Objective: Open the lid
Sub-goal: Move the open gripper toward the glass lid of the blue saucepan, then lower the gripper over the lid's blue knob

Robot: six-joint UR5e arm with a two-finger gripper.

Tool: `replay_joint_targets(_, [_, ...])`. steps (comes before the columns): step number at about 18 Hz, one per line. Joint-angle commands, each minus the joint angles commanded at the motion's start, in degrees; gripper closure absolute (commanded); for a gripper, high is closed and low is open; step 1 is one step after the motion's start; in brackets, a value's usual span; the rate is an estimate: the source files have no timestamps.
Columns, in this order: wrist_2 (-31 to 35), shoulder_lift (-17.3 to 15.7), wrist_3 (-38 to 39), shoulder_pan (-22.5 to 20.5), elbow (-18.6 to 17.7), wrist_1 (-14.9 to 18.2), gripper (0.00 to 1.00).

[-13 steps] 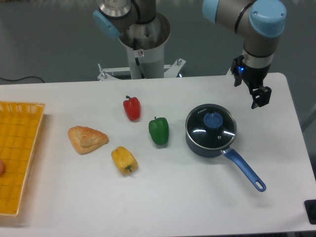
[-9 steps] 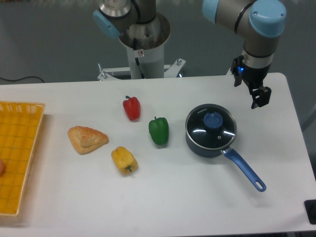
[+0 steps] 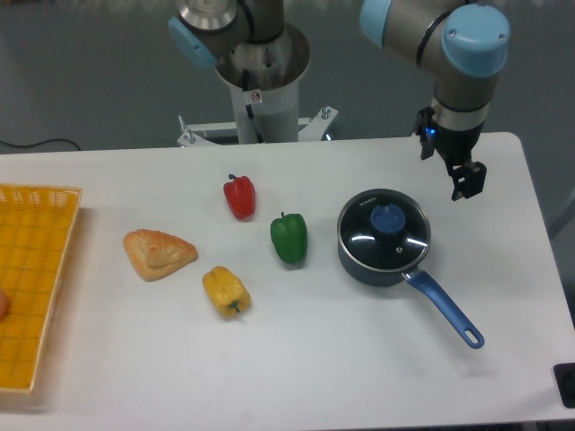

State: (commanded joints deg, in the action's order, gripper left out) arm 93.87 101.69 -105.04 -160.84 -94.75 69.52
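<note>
Fixed camera, only view: my end effector hangs above the counter near its far right corner, nothing in it. The fingers are apart; both dark tips show.

The lid sits flat on the saucepan, right of counter centre. Its blue knob is the grab point. From my end effector the knob lies toward the counter's near edge and to camera left, and lower. That offset is what the approach turns on: shift over the knob, then drop straight down. The lid is round, so there's no long axis to line up with.

The pan's handle runs out toward the near right corner, away from my path. Not an obstacle.

Other things: green pepper just beside the pan on its left, not touching. Red pepper, yellow pepper and pastry sit further left, well apart. Yellow basket at the left edge. Nothing stands between me and the knob.

Lid not yet touched, I judge.
</note>
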Motion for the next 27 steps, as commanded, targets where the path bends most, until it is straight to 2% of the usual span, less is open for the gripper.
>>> replay_joint_targets(7, [-1.1,0.7,10.4,0.7,-0.7,0.1,0.0])
replay_joint_targets(12, [-8.7,0.7,13.0,0.2,-1.3,-0.3,0.0])
replay_joint_targets(15, [-8.4,0.9,18.0,0.3,-1.0,-1.9,0.0])
replay_joint_targets(19, [-3.5,2.8,13.7,2.4,1.3,-1.8,0.0])
replay_joint_targets(22, [1.1,3.7,14.5,4.5,1.8,-1.5,0.0])
replay_joint_targets(27, [-0.8,3.6,29.3,2.9,0.8,-0.8,0.0])
